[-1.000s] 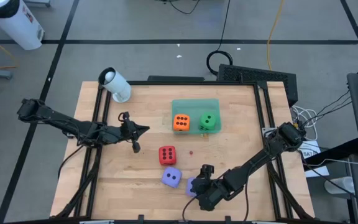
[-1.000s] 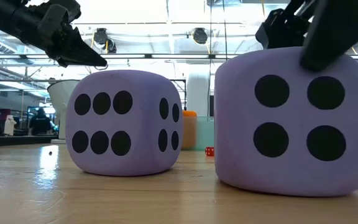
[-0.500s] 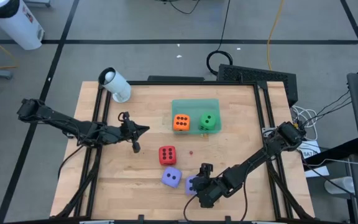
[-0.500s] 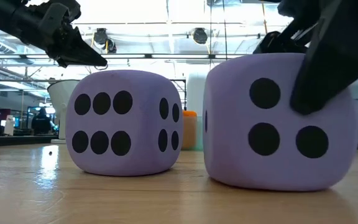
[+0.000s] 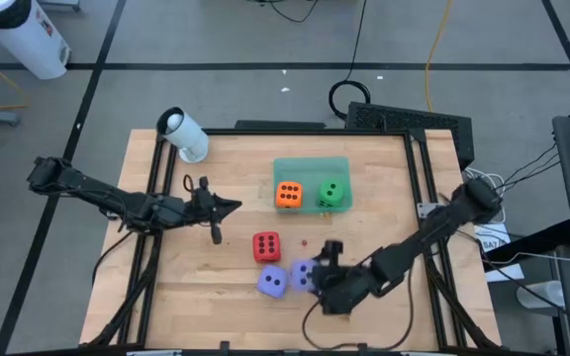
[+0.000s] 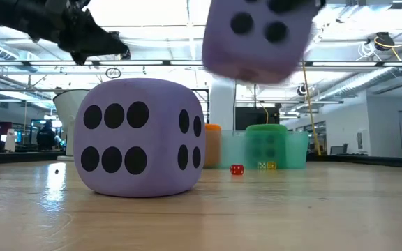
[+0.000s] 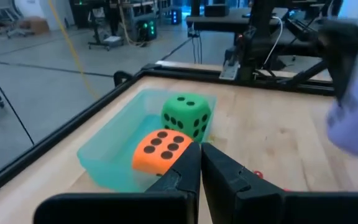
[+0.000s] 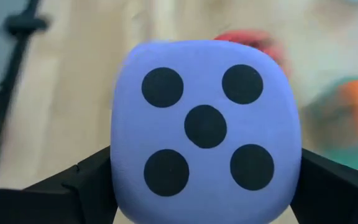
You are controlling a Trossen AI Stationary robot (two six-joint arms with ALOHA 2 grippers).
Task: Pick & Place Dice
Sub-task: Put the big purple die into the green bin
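Note:
One lavender die (image 8: 205, 124) is held by my right gripper (image 8: 207, 183) and shows its five-pip face in the right wrist view. In the low view this die (image 6: 257, 38) hangs above the table. The second lavender die (image 5: 273, 283) rests on the wood beside it, and the red die (image 5: 266, 246) sits just beyond. The orange die (image 5: 288, 194) and the green die (image 5: 332, 194) lie in a translucent teal tray (image 5: 312, 163). My left gripper (image 5: 216, 210) hovers shut over the table's left half. My right gripper has the lavender die pinched between its two fingers (image 8: 95, 180), one on each of two opposite side faces (image 8: 126, 180). The die is lifted clear of the table, its five-pip face turned toward the wrist camera.
A white cup (image 5: 183, 133) lies at the table's far left corner. A tiny red bit (image 5: 304, 241) sits on the wood between the red die and the tray. Black rails (image 5: 419, 178) border the table's sides. Bare wood stretches right of the tray.
My right gripper, shut on the lavender die, first tipped it and then lifted it off the table, moving up and toward the far edge, nearer the red die. The other lavender die has stayed where it was.

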